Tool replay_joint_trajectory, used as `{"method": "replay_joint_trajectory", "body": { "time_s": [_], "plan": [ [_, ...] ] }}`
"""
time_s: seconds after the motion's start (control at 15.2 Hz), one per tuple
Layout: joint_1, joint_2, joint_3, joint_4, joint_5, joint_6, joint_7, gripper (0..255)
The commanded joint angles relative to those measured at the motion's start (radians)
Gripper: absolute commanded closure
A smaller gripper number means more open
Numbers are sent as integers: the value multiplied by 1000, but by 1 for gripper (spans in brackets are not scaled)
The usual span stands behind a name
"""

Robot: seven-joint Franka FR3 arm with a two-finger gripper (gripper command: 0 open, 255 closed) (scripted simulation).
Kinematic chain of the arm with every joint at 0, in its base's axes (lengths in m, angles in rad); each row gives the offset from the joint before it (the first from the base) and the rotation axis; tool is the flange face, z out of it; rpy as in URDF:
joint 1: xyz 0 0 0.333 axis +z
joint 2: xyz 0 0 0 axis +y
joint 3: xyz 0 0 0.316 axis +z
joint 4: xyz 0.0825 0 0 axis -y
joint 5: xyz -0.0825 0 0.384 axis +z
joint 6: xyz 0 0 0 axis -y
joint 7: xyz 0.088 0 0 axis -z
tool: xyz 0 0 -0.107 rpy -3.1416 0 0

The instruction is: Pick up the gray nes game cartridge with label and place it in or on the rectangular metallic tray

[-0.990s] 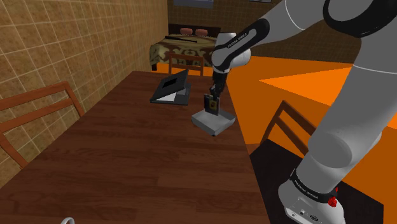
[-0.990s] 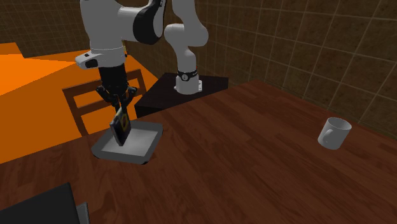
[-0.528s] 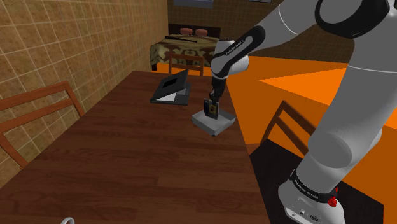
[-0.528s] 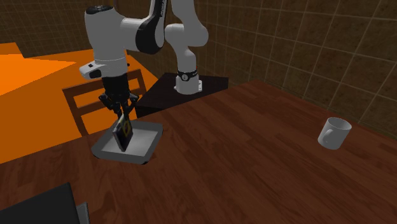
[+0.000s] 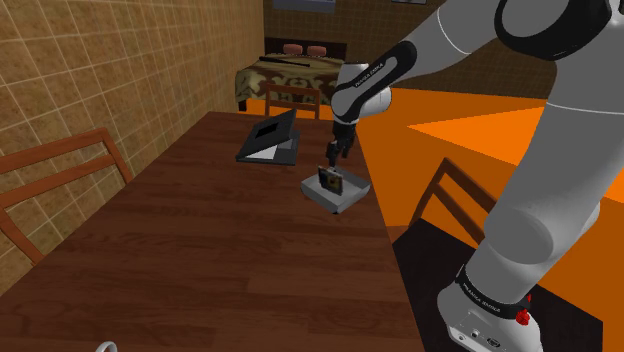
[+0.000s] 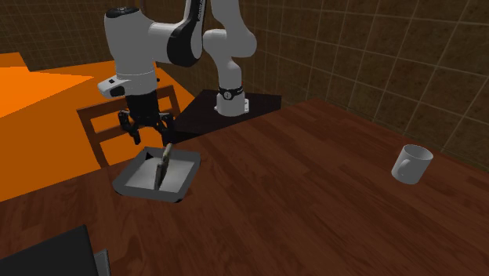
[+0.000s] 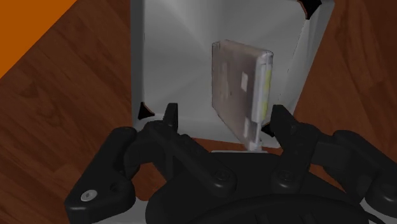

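- I see the all-black two-finger gripper (image 6: 145, 129) hanging just above the tray with its fingers spread wide and nothing between them; in the wrist view the fingertips (image 7: 170, 113) stand either side of the cartridge without touching it.
- The grey, flat, rectangular game cartridge (image 6: 163, 165) is inside the shallow rectangular grey metallic tray (image 6: 127, 185), standing on one narrow edge and leaning, not lying flat.
- From the wrist camera, the cartridge (image 7: 238, 83) shows a plain grey broad face with a small pale square mark and a lighter narrow side with yellowish patches.
- From the shoulder camera I read a dark face with a yellow-orange label on the cartridge (image 5: 328, 181).
- The tray (image 5: 341, 203) sits on the dark wooden tabletop (image 5: 220, 250), close to the edge that borders the orange floor (image 5: 480, 130).
- A grey mug (image 6: 411, 163) stands well apart, toward the opposite edge.
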Motion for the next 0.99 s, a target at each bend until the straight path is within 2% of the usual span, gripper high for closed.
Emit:
{"method": "replay_joint_trajectory", "body": {
  "time_s": [0.0, 0.13, 0.4, 0.92],
  "plan": [
    [0, 0, 0, 0, 0, 0, 0, 0],
    [0, 0, 0, 0, 0, 0, 0, 0],
    [0, -84, 3, 35, 9, -118, -6, 0],
    [0, -84, 3, 35, 9, -118, -6, 0]
  ]
}}
